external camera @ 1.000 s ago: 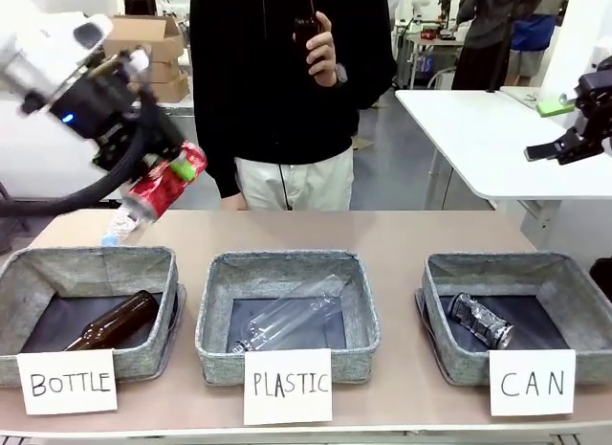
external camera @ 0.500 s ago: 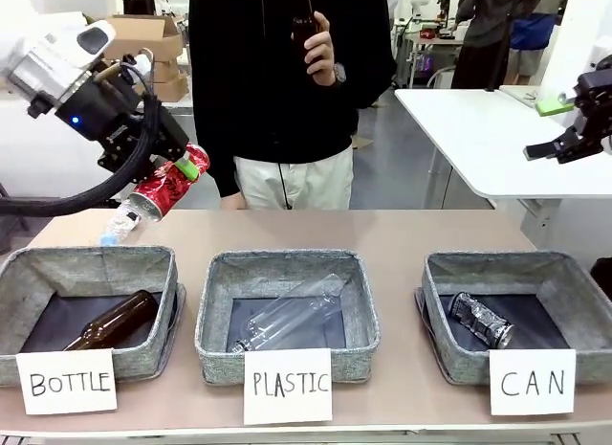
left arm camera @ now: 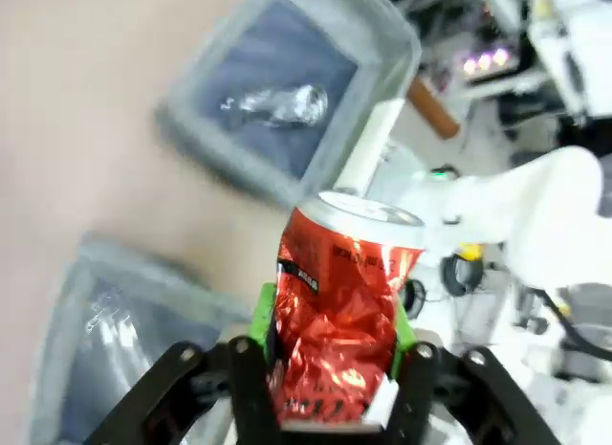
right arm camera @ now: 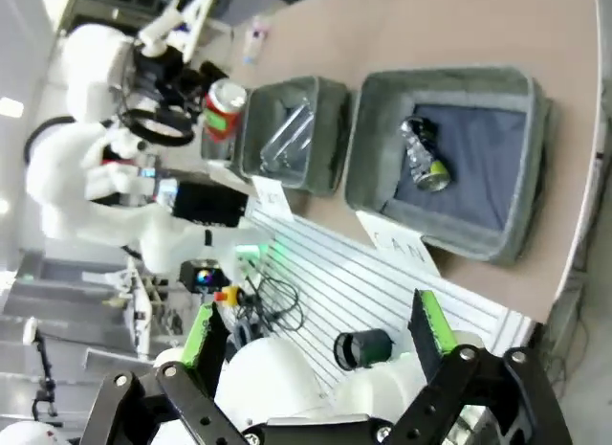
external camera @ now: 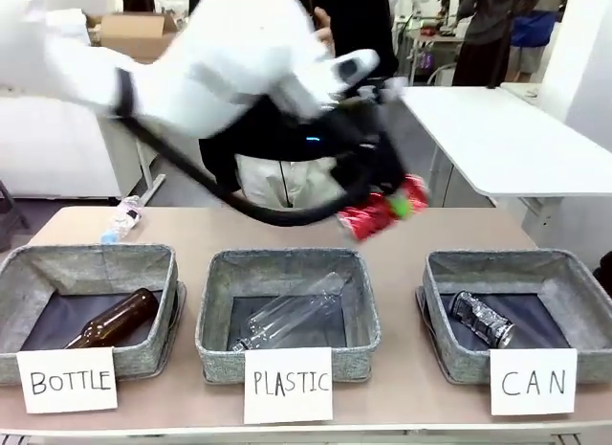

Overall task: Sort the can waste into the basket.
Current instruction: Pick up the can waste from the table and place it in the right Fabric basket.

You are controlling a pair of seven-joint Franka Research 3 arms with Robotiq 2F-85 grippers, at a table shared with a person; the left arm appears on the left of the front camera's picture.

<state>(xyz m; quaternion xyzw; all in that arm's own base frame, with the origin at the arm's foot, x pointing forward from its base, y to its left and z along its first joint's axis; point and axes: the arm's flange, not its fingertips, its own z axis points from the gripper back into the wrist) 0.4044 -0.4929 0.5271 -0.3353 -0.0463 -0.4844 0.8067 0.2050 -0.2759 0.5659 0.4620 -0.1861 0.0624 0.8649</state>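
Red can [external camera: 384, 212], dented, is clamped between the green pads [left arm camera: 260, 316] of the left gripper [left arm camera: 330, 321], in the air over the table [external camera: 430, 233] (above the gap between the PLASTIC bin [external camera: 287, 260] and the CAN basket [external camera: 497, 263]); a crushed silvery can [external camera: 481, 320] lies on that basket's dark floor; the right gripper [right arm camera: 316, 335] has its jaws apart, holding nothing.

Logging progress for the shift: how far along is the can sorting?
Done: the crushed can lies in the basket signed CAN. In hand: the left claw is shut on the red can, in the air short of that basket. Left: bring it over and drop it in.
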